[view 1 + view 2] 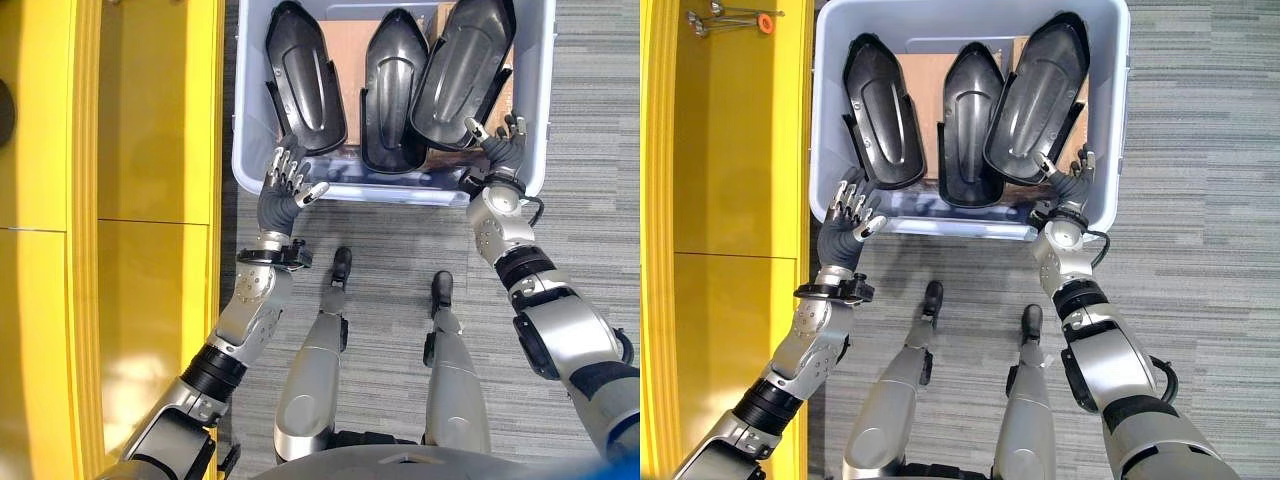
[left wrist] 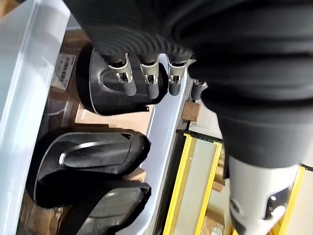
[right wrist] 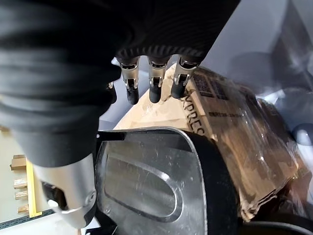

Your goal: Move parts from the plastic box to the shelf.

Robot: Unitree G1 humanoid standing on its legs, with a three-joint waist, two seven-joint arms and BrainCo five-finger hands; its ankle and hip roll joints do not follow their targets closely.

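Three black parts point(image 1: 392, 90) are standing in the plastic box point(image 1: 536, 110) at 12 o'clock. The left hand point(image 1: 283, 187) is hovering wide at the near rim; the right hand point(image 1: 503, 148) is reaching wide beside the rightmost part. The yellow shelf point(image 1: 150, 120) is lying at 9 o'clock.

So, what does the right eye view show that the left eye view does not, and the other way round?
Right eye view: small metal pieces with an orange part lying at the far end of the yellow shelf.
Left eye view: a dark round thing on the shelf, cut off by the picture's edge.
Both: the plastic box holding three black parts on cardboard, the left hand open at the box's near left corner, and the right hand open by the rightmost part.
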